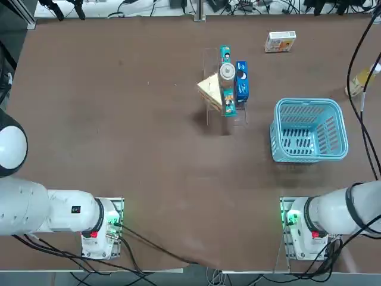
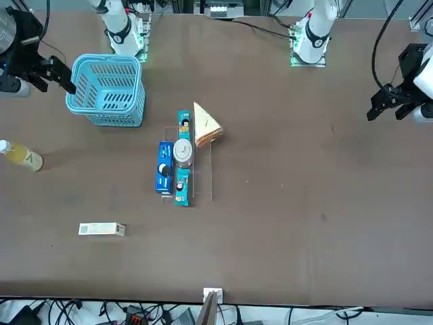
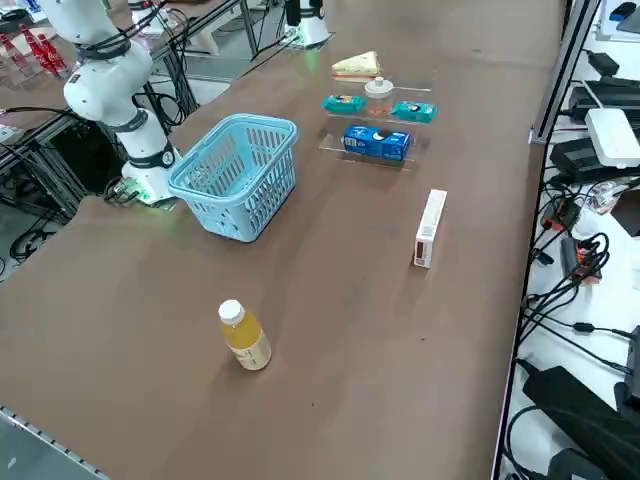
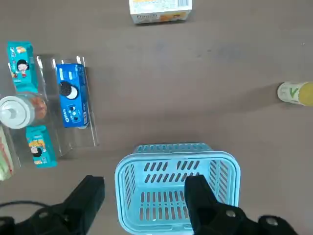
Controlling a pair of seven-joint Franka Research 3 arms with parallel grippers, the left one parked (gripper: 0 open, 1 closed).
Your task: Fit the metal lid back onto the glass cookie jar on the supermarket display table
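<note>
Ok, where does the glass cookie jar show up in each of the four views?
Top view: glass cookie jar on the clear acrylic stand, upper middle.
Front view: jar left of centre, beside the blue snack packet.
Right side view: jar near the top, past the blue basket.
Right wrist view: jar at the picture's edge, away from the open right gripper.
Shared landmark: the blue basket.

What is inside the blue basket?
Nothing shows inside the blue basket: only its slotted floor is seen from overhead. The right gripper hangs open above it; the wrist view's fingers hide part of it.
</note>
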